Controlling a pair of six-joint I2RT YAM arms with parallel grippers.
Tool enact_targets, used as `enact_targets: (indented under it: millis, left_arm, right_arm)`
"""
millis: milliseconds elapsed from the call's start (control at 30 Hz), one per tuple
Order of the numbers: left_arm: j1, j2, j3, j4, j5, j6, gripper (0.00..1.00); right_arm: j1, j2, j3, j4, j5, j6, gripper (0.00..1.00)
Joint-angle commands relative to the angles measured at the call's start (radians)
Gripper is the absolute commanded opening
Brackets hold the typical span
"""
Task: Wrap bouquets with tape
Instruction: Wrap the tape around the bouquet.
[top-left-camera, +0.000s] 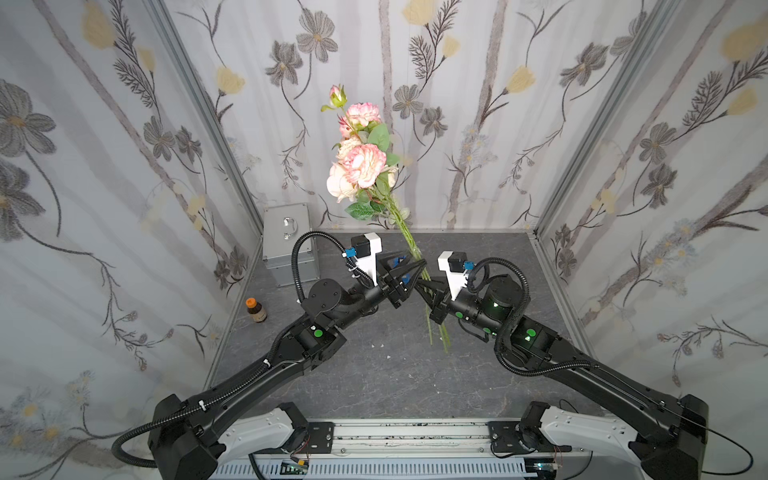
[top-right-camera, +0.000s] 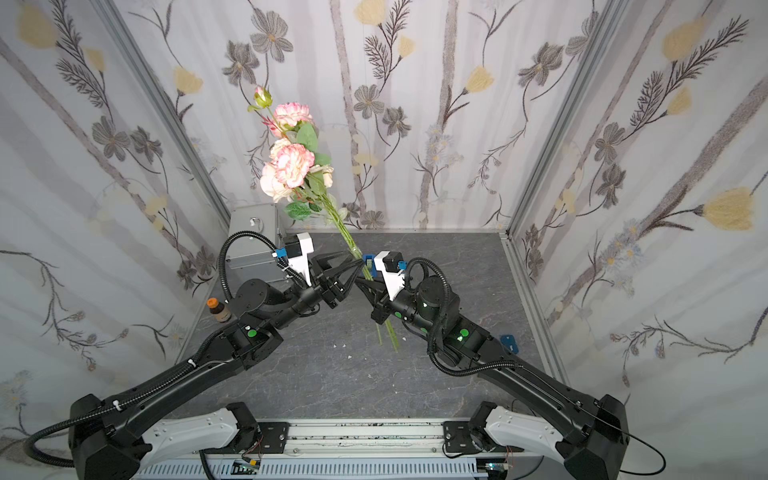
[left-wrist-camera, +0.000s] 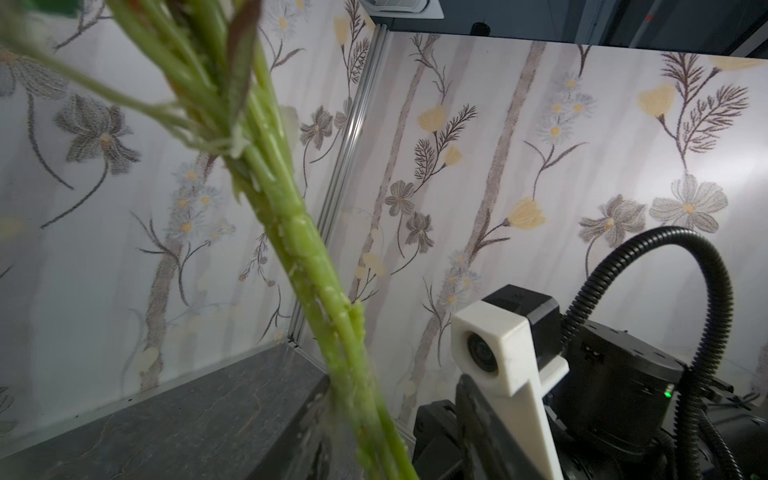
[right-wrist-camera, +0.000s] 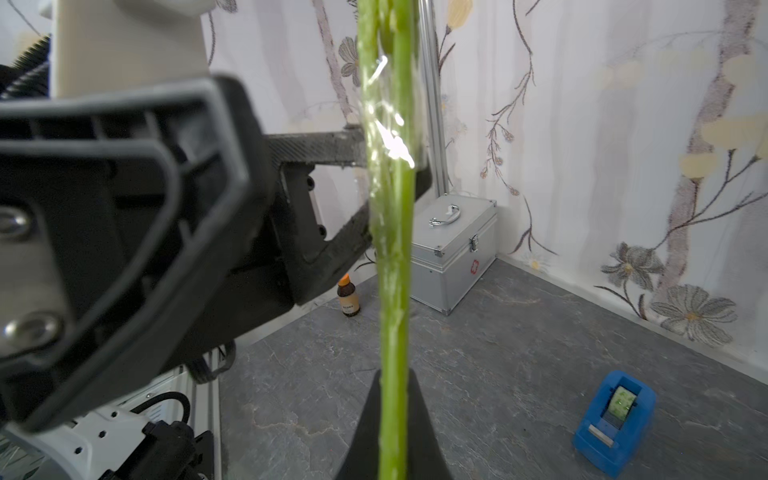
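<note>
While the right gripper (right-wrist-camera: 392, 384) is clamped shut on the green stems (right-wrist-camera: 392, 291) of the bouquet (top-left-camera: 360, 164), the left gripper (top-left-camera: 419, 269) has its jaws parted, one finger on each side of the same stems, just on the flower side of the right gripper's hold. Whether those fingers touch the stems cannot be told. A shiny clear film (right-wrist-camera: 390, 137) clings around the stems where the left fingers straddle them. The bouquet is held in the air over the middle of the grey table (top-left-camera: 374, 374), tilted. Its pink heads and yellowish bud rise toward the far left, and its cut ends hang toward the near side below the right gripper. Both arms reach in from the near edge and meet at the stems. Well below, on the table toward the middle of its far side, stands the blue dispenser (right-wrist-camera: 615, 419) with its roll of pale greenish tape (right-wrist-camera: 621, 403). A silver case (top-left-camera: 289, 245) sits in the far left corner. A brown bottle (top-left-camera: 255, 309) stands by the left wall.
</note>
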Motion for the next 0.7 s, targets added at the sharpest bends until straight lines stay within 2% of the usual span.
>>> enact_targets:
  millis: [0, 67, 133, 333, 433, 567, 667]
  left_arm:
    - [0.001, -0.004, 0.016, -0.023, -0.117, -0.030, 0.44]
    - [0.001, -0.002, 0.033, -0.064, -0.160, -0.044, 0.36]
    - [0.000, 0.004, 0.048, -0.095, -0.172, -0.056, 0.32]
    - [0.002, 0.042, 0.085, -0.148, -0.162, -0.080, 0.40]
    - [0.001, 0.032, 0.082, -0.179, -0.232, -0.086, 0.44]
    - [0.001, -0.016, 0.042, -0.182, -0.317, -0.052, 0.70]
    - [0.003, -0.030, 0.016, -0.169, -0.320, -0.041, 0.94]
  right_arm:
    - [0.011, 0.013, 0.019, 0.002, 0.129, -0.038, 0.00]
    - [0.020, 0.025, 0.028, -0.011, 0.173, -0.054, 0.00]
    - [0.026, 0.033, 0.032, -0.013, 0.198, -0.058, 0.00]
    - [0.035, 0.048, 0.036, 0.003, 0.209, -0.061, 0.00]
    - [0.037, 0.046, 0.036, 0.009, 0.217, -0.062, 0.00]
    - [0.038, 0.040, 0.036, 0.014, 0.204, -0.062, 0.00]
    - [0.041, 0.033, 0.036, 0.020, 0.153, -0.060, 0.00]
